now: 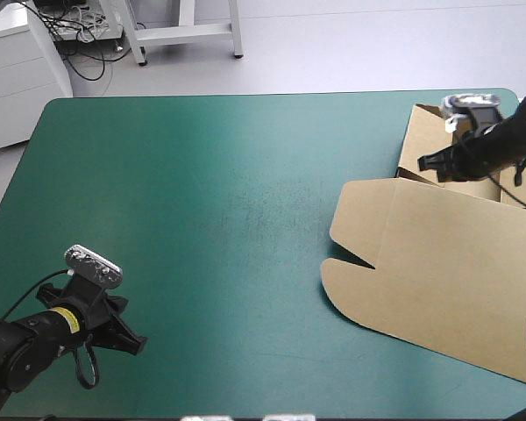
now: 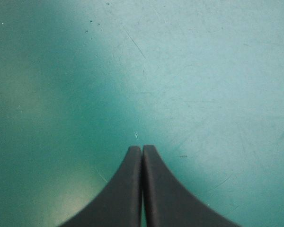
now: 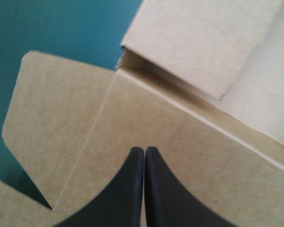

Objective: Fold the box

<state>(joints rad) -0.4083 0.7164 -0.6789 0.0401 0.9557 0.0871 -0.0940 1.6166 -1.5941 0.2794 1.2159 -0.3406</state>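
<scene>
1. High view: you had the box [image 1: 438, 272] on the right side of the surface [image 1: 202, 219], running from the far-right corner to the near-right edge.
2. Its big lid panel lay flat, rounded flaps pointing toward mid-surface. At the far end a wall or two stood raised, so the tray part looked begun but not done.
3. Your right gripper [image 1: 423, 163] hung over the crease btw lid panel and raised walls. Right wrist view: its fingers [image 3: 132, 189] were pressed together w/ no board btw them. I couldn't tell if the tips touched the board.
4. Your left gripper [image 1: 138, 345] sat near the near-left corner, well apart from the box. Its fingers [image 2: 128, 189] were closed on nothing, w/ only teal-green cover ahead.
5. Est.: early stage. Remaining walls likely needed raising and tucking, and you'd prob. need the left arm over there.
</scene>
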